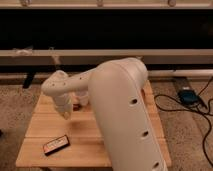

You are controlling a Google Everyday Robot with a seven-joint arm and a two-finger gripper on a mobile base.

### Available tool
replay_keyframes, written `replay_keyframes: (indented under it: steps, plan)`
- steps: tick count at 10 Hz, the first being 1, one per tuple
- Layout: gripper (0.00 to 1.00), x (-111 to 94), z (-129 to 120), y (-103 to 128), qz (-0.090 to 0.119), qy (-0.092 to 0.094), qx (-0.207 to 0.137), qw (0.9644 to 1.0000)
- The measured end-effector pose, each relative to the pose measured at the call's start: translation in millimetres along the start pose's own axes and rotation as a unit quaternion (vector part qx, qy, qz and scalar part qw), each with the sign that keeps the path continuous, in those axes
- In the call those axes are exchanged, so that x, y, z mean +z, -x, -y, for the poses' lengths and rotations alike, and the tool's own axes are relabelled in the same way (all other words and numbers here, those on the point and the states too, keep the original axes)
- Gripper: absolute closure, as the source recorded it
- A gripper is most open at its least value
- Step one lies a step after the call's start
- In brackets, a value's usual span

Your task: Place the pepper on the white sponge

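My gripper [65, 112] hangs from the white wrist over the left part of the wooden table [45, 125], pointing down above the surface. Just to its right a small dark-red shape, the pepper [76, 106], lies on the wood, clear of the gripper's tip. Behind the pepper a pale off-white block shows partly; I take it for the white sponge [82, 97]. The big white arm link [125, 110] covers the table's middle and right.
A flat black box with a light label [56, 145] lies near the table's front left corner. On the floor to the right are a blue device [187, 95] and black cables. A dark wall with rails runs behind the table.
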Motion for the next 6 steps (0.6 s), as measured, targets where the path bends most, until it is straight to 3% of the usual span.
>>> replay_keyframes:
  steps: [5,6]
  plan:
    - [0.25,-20.3,-3.1,28.9,0.018,-0.006,-0.081,0.9966]
    - [0.21,-23.2,-5.1,34.4,0.019,-0.004,-0.1,0.9948]
